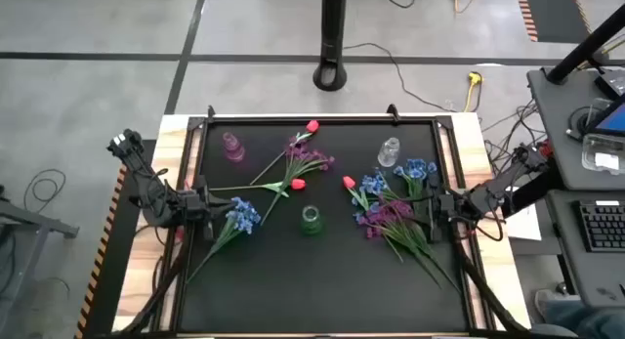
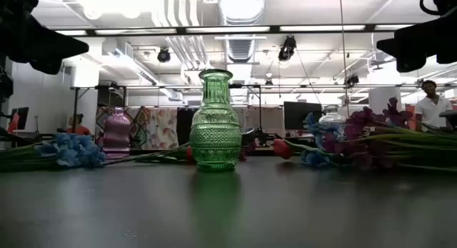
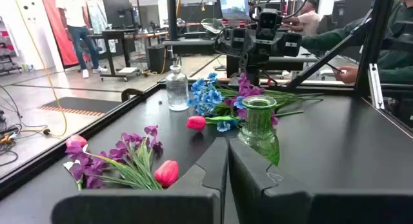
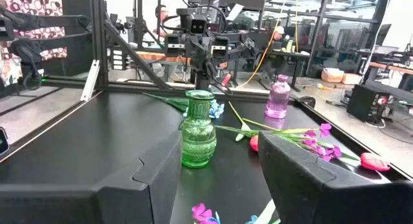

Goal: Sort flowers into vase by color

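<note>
From above, artificial blue, purple and red flowers lie scattered around an empty green ribbed glass vase. Left gripper fingers pressed together; right gripper fingers apart, seemingly empty.

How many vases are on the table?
3. A pink vase stands near the far left corner, a clear vase near the far right beside the blue flowers, and a green vase stands in the middle. All are empty.
</note>
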